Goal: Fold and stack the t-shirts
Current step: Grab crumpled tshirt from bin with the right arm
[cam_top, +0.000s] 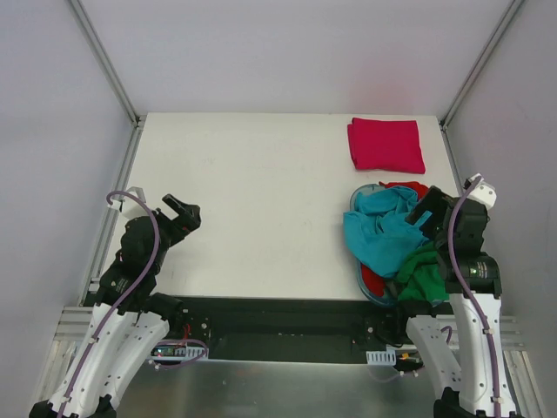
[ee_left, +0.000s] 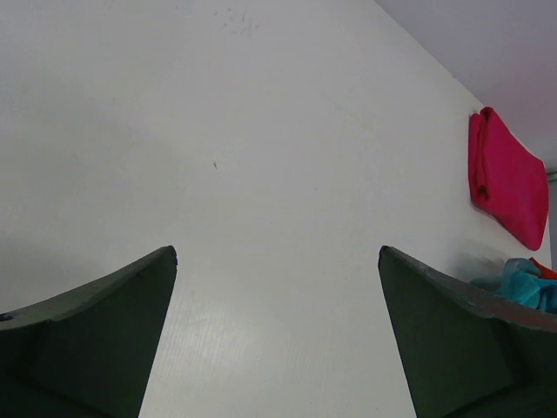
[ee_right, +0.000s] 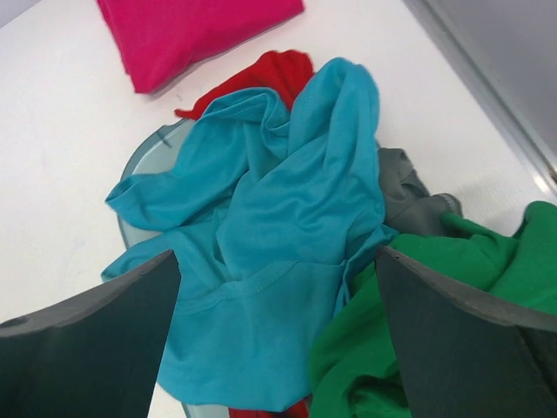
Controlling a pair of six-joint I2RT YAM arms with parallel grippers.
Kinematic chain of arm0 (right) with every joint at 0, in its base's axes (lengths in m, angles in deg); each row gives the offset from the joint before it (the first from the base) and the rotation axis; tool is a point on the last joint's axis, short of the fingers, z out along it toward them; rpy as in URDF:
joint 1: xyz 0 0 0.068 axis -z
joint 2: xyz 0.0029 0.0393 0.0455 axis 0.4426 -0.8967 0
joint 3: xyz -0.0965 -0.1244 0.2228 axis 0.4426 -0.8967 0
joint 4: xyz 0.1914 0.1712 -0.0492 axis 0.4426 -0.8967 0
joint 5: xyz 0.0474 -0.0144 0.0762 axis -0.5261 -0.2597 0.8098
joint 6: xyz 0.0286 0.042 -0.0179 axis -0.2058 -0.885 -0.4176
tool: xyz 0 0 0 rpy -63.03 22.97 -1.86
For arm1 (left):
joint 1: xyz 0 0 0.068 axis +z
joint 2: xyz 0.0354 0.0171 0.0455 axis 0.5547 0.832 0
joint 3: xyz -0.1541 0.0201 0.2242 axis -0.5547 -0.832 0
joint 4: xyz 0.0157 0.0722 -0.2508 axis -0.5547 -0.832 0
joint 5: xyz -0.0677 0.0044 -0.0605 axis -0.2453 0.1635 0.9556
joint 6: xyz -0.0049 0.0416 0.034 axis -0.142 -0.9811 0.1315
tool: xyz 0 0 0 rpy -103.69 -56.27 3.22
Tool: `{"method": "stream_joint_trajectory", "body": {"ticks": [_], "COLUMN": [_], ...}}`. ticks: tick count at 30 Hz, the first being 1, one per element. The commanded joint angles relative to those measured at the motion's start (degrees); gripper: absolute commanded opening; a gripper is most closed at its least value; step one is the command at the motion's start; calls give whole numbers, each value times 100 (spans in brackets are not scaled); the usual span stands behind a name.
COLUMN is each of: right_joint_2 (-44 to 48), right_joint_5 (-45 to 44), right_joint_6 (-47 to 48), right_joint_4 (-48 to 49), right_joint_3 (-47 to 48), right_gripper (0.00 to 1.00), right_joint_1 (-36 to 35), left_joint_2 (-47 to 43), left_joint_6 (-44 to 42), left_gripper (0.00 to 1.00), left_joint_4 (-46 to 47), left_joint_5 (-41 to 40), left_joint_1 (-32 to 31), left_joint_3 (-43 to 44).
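The soft crimson-pink t-shirt (cam_top: 385, 144) lies folded flat at the far right of the white surface (cam_top: 252, 192) — it looks like the start of the stack. The crumpled teal cloth t-shirt (ee_right: 278, 226) sits topmost in the round blue tub (ee_right: 139, 164), so the right arm's fingers (ee_right: 96, 340) hang wide apart just above it — likely ready to pinch it — while the left arm's fingers (ee_left: 87, 331), apart too, hover over the surface.

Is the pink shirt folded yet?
Folded: the pink shirt is a compact rectangle, layered edges visible, apart from the teal shirt.
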Motion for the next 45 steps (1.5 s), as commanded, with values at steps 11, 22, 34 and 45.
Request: {"method": "stream_joint_trajectory", "body": {"ticks": [11,22,34,45], "right_joint_2": [-3,-406,761,289], "right_joint_5": [-1248,-1452,-1750,-1101], "right_joint_6": [-1493,-2285,-2146,-661], "right_joint_4": [-2183,-1842,-1604,-1138], "right_joint_3": [51,-960,-733,1770], "right_gripper": [96,91,7,1], "right_joint_1": [-24,-24,-24,-24], "left_joint_2": [150,168,159,98], "left_joint_6": [-20,-37,-46,-55], "left_gripper": [99,99,99,99], "left_joint_4": [69,69,69,69], "left_joint_5": [154,181,207,234], "left_joint_1": [22,22,13,5], "left_joint_3": [-37,-54,-54,-54]}}
